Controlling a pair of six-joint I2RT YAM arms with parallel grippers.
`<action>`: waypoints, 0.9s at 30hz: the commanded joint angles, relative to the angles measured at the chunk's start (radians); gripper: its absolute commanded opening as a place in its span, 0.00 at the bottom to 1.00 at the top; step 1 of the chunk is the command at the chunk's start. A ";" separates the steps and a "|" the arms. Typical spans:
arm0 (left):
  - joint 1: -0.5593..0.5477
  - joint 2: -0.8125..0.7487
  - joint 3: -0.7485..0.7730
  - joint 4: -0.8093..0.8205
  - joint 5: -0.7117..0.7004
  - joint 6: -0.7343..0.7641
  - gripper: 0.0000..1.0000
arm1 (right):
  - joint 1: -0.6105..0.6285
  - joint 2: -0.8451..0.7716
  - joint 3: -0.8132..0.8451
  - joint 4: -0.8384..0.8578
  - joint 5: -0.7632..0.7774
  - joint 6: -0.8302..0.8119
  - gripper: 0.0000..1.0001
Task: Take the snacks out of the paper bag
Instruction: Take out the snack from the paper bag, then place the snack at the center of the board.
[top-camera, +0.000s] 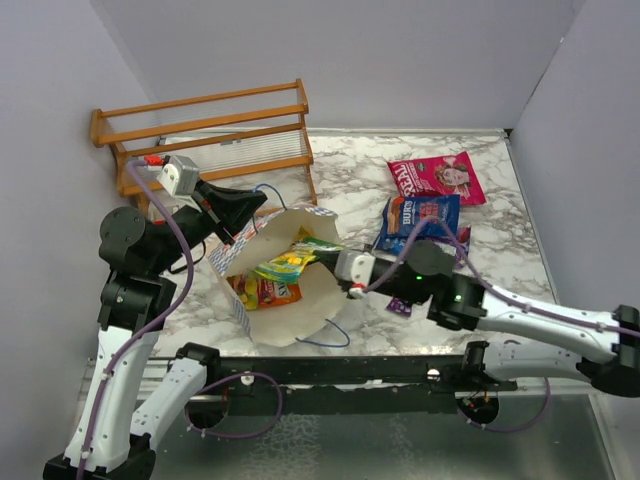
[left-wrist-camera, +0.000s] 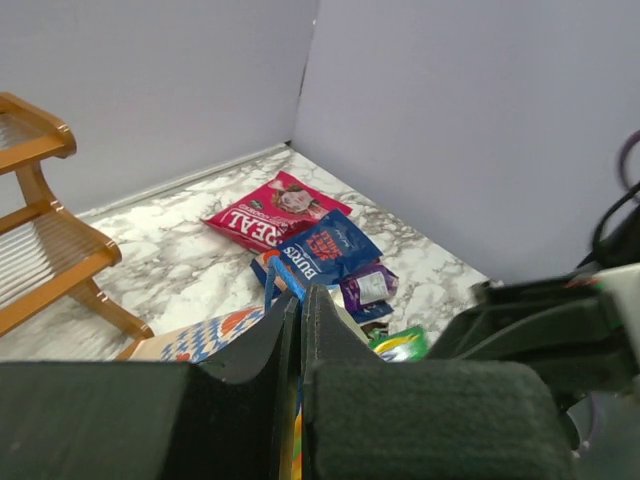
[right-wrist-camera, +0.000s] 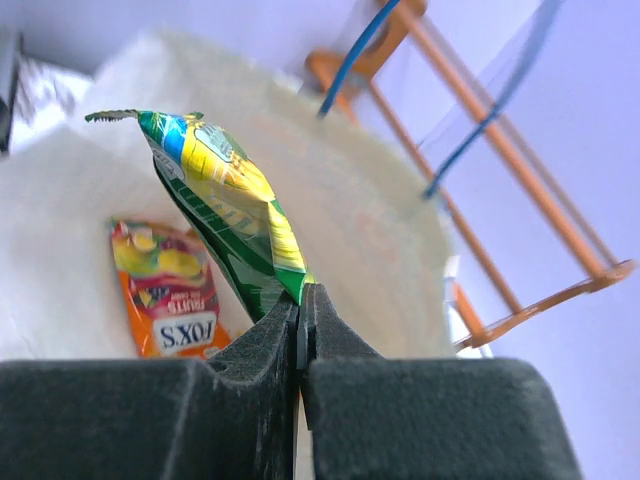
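1. The paper bag (top-camera: 290, 320) lies on its side at the centre of the top view, its mouth open toward the upper right and its cream-white inside showing.
2. The left gripper (top-camera: 256, 213) reaches in from the left of the frame. Its jaws are closed tight on the bag's upper-left rim, where the checkered side and a blue cord handle meet.
3. The right gripper (right-wrist-camera: 300, 305) comes in from the lower right and sits in the bag's mouth. Its fingers are pinched together on the bottom corner of a yellow-green packet (right-wrist-camera: 225, 210), which stands up above them in the wrist view.
4. A red-orange packet (right-wrist-camera: 168, 290) lies flat on the bag's inner wall, left of the held packet.
5. Three snacks lie out on the marble table (top-camera: 520, 250), right of the bag:
   - a magenta-pink packet (top-camera: 437, 178) in the upper right;
   - a blue packet (top-camera: 420, 218) just below it, overlapping its edge;
   - a dark purple packet (top-camera: 398, 307), partly under the right arm.
6. A wooden rack (top-camera: 210, 130) stands in the upper left, behind the bag.
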 joint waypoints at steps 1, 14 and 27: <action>-0.001 0.000 0.012 -0.011 -0.076 0.025 0.00 | 0.001 -0.175 0.119 -0.121 -0.050 0.081 0.01; -0.001 -0.002 0.013 -0.021 -0.078 0.045 0.00 | 0.002 -0.236 0.205 -0.157 0.824 0.052 0.01; -0.001 -0.001 0.007 -0.008 -0.066 0.043 0.00 | -0.091 -0.105 0.051 -0.666 1.084 0.890 0.01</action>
